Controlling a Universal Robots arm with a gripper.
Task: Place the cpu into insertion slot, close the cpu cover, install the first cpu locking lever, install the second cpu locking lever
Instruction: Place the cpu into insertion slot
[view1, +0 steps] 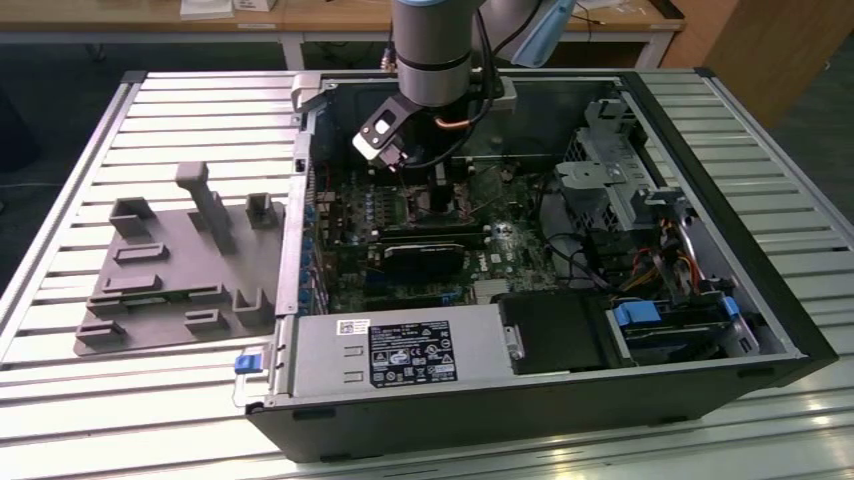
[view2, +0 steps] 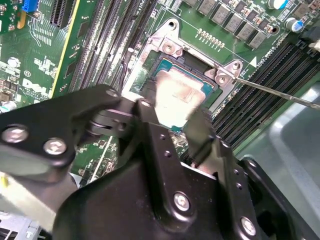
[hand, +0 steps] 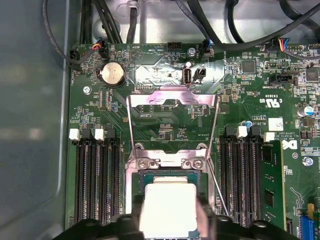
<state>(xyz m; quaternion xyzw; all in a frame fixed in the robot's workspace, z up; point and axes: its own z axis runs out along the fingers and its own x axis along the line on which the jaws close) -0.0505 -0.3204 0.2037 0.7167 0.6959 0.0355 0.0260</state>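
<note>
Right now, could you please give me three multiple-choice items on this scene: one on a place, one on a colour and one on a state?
1. Where is the cpu?
A) at the insertion slot, between the pincer's open jaws
B) on the grey fixture plate
C) on the power supply

2. What colour is the circuit board around the slot?
A) red
B) green
C) blue

3. How does the cpu cover stand?
A) shut flat over the slot
B) raised open
C) lying outside the case

Answers:
1 A: both wrist views show its silvery top at the socket, flanked by the pincer's jaws.
2 B: the board is plainly green in both wrist views.
3 B: the first wrist view shows the frame tilted up, clear of the slot.
</note>
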